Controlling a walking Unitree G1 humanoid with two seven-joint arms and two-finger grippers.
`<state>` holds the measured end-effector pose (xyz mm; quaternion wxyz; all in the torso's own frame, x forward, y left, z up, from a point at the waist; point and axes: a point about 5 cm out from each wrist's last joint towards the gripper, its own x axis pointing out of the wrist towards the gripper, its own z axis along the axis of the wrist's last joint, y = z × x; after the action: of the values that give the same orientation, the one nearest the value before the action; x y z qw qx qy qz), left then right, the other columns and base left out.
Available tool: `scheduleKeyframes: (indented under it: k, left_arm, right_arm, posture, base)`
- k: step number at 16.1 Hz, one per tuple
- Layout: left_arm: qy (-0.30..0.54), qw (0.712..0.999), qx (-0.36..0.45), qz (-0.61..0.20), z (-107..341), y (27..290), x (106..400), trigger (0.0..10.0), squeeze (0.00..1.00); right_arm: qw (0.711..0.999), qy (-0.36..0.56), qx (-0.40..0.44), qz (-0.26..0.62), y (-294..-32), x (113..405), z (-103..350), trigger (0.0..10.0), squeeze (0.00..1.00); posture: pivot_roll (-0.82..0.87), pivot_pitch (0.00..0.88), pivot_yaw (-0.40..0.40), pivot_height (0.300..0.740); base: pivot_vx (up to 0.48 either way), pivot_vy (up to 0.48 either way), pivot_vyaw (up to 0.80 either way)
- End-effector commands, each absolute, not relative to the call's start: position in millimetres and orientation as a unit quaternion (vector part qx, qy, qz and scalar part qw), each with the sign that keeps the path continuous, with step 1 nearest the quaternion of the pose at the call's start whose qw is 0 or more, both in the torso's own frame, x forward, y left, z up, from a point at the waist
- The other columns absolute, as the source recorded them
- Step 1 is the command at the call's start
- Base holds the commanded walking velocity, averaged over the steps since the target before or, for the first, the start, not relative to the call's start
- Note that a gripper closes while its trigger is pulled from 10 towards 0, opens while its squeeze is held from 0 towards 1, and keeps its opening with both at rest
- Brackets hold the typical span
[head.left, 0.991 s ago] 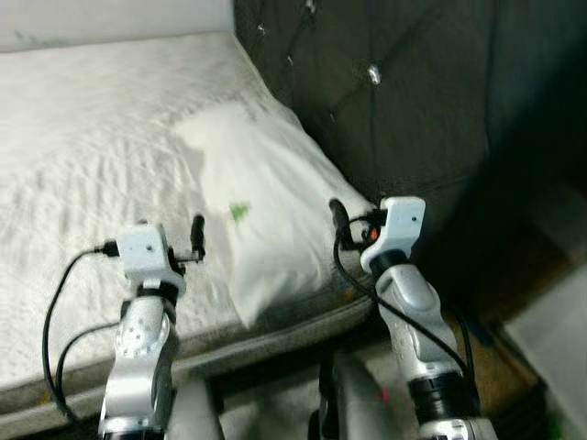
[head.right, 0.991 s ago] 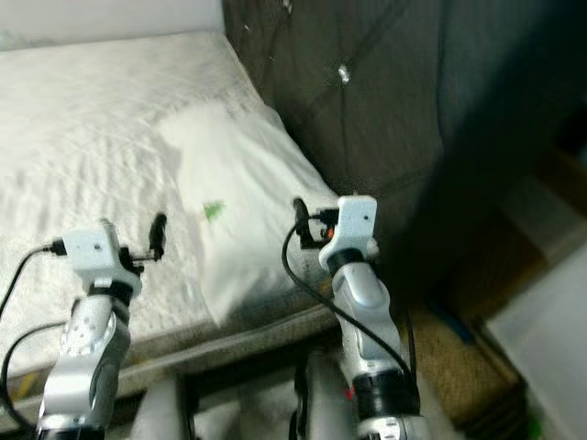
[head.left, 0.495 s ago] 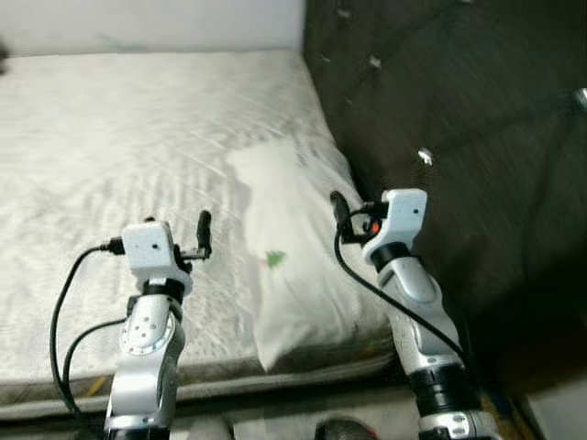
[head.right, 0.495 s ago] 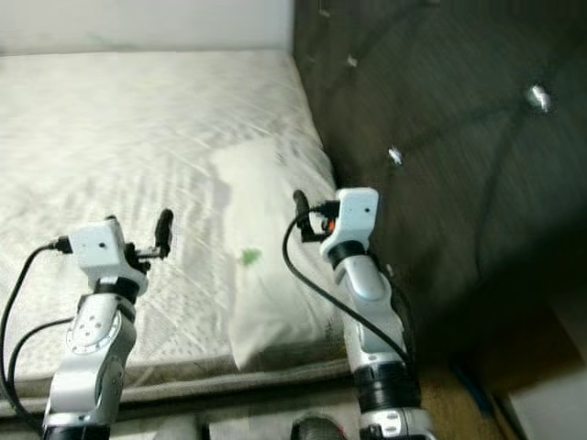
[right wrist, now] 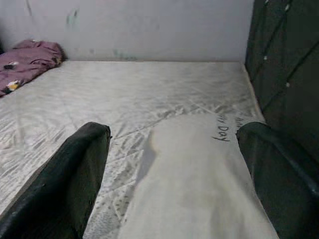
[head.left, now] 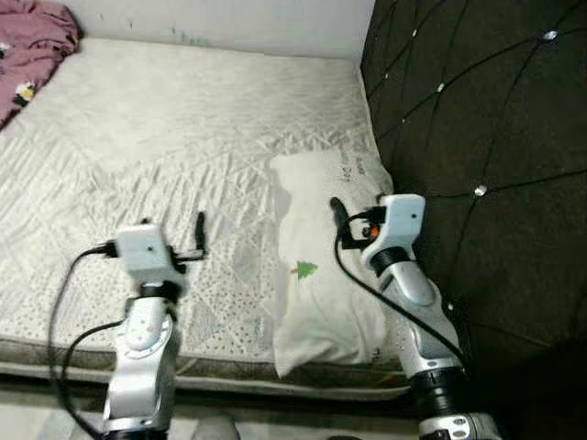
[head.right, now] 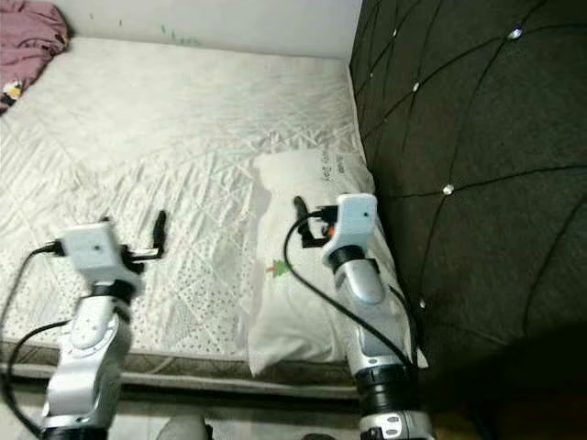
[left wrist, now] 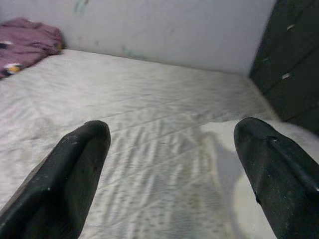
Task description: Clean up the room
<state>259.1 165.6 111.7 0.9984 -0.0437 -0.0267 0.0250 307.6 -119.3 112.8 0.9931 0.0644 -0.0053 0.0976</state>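
The camera swung left and lifted over the last second, so the bed [head.left: 165,156] came squarely into view and the floor at the right dropped out of frame. A pink blanket [head.left: 32,41] appeared at the far left corner. More of the dark headboard [head.left: 477,119] showed.

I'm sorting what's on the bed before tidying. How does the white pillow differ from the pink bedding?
The pillow is white with a small green tree print and dark lettering; the pink bedding is dusky pink with a few small pale and yellow prints. The pillow lies flat along the dark headboard; the bedding is bunched in the far corner by the wall. Both rest on the mattress.
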Motion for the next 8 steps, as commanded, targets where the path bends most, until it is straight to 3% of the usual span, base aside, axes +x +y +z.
scheduleKeyframes:
  k: [1,8]
  left_arm:
    - [-0.021,0.998,-0.055,0.023,111.4,166.8,258.7,10.0,0.00]
    - [-0.018,0.998,-0.054,0.018,110.3,166.5,256.3,10.0,0.00]
  right_arm:
    - [0.994,0.004,0.065,0.086,-121.8,309.6,111.2,10.0,0.00]
    - [0.996,0.032,0.027,0.073,-117.9,309.9,104.3,10.0,0.00]
  posture:
    - [-0.02,0.000,-0.047,0.740]
    - [-0.02,0.000,-0.050,0.740]
  base:
    - [0.000,0.476,0.00]
    - [0.000,0.474,0.00]
